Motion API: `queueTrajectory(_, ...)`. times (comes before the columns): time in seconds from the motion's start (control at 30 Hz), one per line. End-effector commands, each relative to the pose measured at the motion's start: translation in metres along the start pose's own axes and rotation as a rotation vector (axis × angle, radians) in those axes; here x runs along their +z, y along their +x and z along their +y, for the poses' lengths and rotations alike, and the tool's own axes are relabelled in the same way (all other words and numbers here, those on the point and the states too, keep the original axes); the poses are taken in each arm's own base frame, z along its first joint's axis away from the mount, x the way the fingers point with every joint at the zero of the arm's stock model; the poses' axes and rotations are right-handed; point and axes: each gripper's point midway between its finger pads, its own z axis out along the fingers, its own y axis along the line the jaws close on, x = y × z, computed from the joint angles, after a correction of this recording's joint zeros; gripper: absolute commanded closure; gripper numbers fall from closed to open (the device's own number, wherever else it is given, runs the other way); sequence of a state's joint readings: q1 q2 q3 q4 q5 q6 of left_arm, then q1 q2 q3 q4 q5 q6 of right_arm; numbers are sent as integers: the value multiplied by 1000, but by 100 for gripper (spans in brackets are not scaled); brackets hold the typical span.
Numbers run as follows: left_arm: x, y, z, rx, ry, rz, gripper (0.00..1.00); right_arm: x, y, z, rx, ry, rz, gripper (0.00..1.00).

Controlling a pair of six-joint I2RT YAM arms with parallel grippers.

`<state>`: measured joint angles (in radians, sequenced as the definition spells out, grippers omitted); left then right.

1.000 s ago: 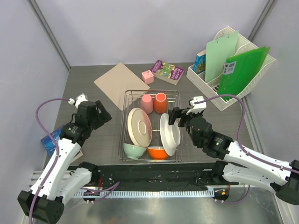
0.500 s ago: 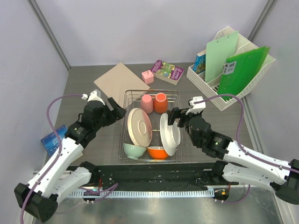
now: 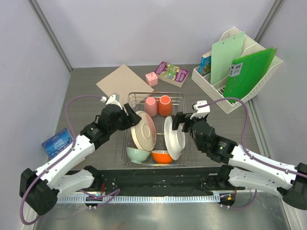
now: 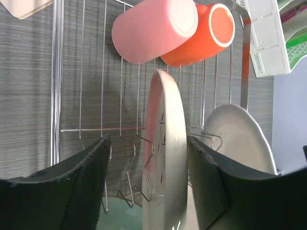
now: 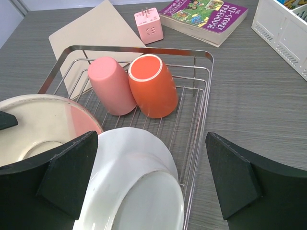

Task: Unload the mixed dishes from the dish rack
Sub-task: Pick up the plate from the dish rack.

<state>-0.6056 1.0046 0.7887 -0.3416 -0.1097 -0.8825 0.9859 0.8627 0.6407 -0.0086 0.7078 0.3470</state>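
The silver wire dish rack (image 3: 144,94) holds a pink-rimmed cream plate (image 3: 143,130) and a white plate (image 3: 173,138), both on edge. A pink cup (image 3: 150,106) and an orange cup (image 3: 165,105) lie at its far end. A mint-green bowl (image 3: 137,154) and an orange bowl (image 3: 162,156) sit at its near end. My left gripper (image 4: 148,158) is open astride the pink-rimmed plate (image 4: 165,158); the right finger (image 4: 230,191) is close to its rim and the left finger stands apart. My right gripper (image 5: 148,163) is wide open over the white plate (image 5: 134,191).
A beige board (image 3: 120,84), a pink cube (image 3: 151,78) and a purple book (image 3: 171,73) lie behind the rack. A white file organizer (image 3: 240,67) with green folders stands at the back right. A blue booklet (image 3: 56,142) lies at the left.
My left arm has swung right from the table's left side to the rack, and its jaws have narrowed around the pink-rimmed plate. The right arm has not moved.
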Motion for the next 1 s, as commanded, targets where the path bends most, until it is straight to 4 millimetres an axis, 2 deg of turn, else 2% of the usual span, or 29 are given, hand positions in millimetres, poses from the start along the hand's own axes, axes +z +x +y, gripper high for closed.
queueTrajectory(0.0, 1, -4, -16, 0, 84, -24, 43, 1, -8, 3, 43, -2, -31, 0)
queueTrajectory(0.2, -3, 4, -21, 16, 151, -14, 55, 4, -5, 4, 39, 1, -22, 0)
queueTrajectory(0.27, -6, 3, -24, 20, 170, -21, 69, 4, -4, 5, 38, -2, -18, 0)
queueTrajectory(0.3, -7, 2, -24, 21, 172, -23, 79, 4, -4, 5, 38, -2, -18, 0)
queueTrajectory(0.4, -10, -3, -29, 29, 185, -36, 100, 4, -3, 5, 39, -4, -16, 0)
queueTrajectory(0.57, -13, -11, -40, 44, 213, -50, 100, 3, -5, 4, 43, -3, -22, 0)
queueTrajectory(0.63, -18, -13, -51, 51, 257, -38, 100, 2, -6, 4, 45, -6, -24, 0)
queueTrajectory(0.97, -34, -50, -82, 49, 319, -136, 100, 0, -9, 2, 49, -1, -32, 0)
